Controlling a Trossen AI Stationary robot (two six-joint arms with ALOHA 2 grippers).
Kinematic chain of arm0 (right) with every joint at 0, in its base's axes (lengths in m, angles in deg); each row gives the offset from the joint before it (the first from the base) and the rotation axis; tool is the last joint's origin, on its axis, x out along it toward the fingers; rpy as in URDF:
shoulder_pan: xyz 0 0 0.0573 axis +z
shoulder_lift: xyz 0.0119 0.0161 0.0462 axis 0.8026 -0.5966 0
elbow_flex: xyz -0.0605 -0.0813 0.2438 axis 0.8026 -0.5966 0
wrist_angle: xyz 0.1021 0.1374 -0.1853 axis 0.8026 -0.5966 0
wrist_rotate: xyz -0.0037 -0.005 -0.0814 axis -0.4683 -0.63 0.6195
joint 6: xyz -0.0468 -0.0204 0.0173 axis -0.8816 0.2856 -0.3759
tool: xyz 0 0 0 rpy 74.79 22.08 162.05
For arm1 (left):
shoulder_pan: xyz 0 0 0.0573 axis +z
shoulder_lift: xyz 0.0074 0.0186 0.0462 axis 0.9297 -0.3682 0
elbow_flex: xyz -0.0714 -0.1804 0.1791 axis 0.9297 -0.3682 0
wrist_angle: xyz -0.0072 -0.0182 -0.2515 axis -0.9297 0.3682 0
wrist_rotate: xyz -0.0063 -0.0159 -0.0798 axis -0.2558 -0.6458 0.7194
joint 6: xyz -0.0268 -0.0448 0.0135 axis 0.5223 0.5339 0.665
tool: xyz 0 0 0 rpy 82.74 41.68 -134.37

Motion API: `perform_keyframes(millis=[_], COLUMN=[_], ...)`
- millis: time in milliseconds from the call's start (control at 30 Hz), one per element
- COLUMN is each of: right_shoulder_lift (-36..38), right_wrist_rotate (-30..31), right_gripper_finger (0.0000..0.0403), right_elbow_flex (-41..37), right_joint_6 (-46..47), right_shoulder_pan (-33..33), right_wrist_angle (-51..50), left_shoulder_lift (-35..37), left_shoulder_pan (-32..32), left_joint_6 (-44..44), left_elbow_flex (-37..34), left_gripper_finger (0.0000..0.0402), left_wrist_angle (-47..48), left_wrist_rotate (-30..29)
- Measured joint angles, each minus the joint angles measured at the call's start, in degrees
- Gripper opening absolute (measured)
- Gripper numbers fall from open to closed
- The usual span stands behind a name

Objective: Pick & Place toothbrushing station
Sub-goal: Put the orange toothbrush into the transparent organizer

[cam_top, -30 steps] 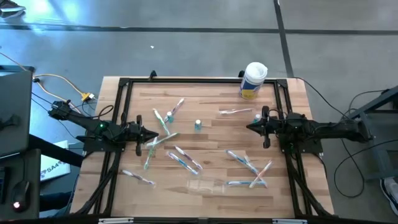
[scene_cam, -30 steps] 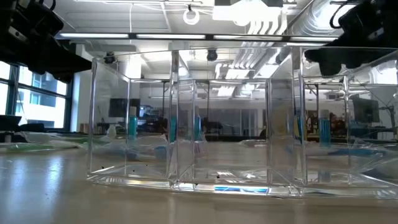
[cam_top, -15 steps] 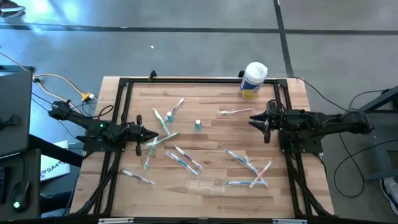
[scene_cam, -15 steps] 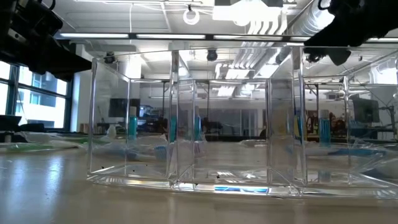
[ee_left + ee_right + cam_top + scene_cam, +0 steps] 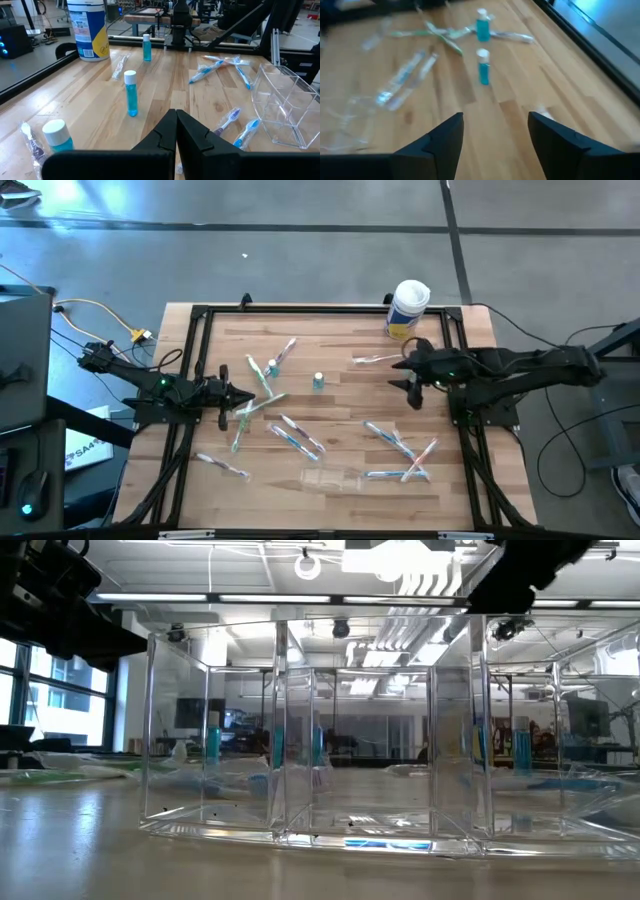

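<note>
Barely visible, clear holder (image 5: 332, 478) blends into table (image 5: 340, 405).

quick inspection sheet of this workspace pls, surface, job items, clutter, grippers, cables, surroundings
surface: wooden table inside a black frame, no spill seen.
job's things: toothbrushes lie scattered flat, one cluster at; a white-capped teal bottle stands upright mid-table; the clear holder sits near the front edge, nothing seen in it in the low view.
clutter: white canister with yellow label at the far edge.
grippers: left gripper shut, at the table's left side, holding nothing. right gripper open, empty, beside the far toothbrush.
cables: yellow and black cables lie off the table's left side, clear of the work.
surroundings: grey floor; a person's shoe at the picture's edge.
</note>
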Motion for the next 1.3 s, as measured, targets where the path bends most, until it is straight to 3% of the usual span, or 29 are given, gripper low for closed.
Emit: perform_keyframes(millis=[300,567,867,1300], right_shoulder_lift=[-17.36,-30.14,-40.87,-50.27], right_wrist_rotate=[-1.01,-7.61,-10.70,-10.52], right_gripper_finger=[0.0224,0.0240,0.0240,0.0240], right_elbow_flex=[13.09,14.47,14.49,14.47], right_joint_6=[-5.13,-17.37,-32.10,-34.84], right_shoulder_pan=[-13.87,-22.94,-26.18,-29.04], right_wrist_angle=[-13.04,-9.51,-5.52,-1.85], left_shoulder_lift=[0.02,0.00,0.00,0.00], left_shoulder_pan=[0.00,0.00,0.00,0.00], left_joint_6=[0.00,0.00,0.00,0.00], left_elbow_flex=[-0.01,0.01,0.03,0.03], left_gripper_finger=[0.0003,0.0003,0.0003,0.0003], left_wrist_angle=[-0.02,0.00,0.26,0.35], left_wrist_rotate=[0.02,0.02,0.03,0.03])
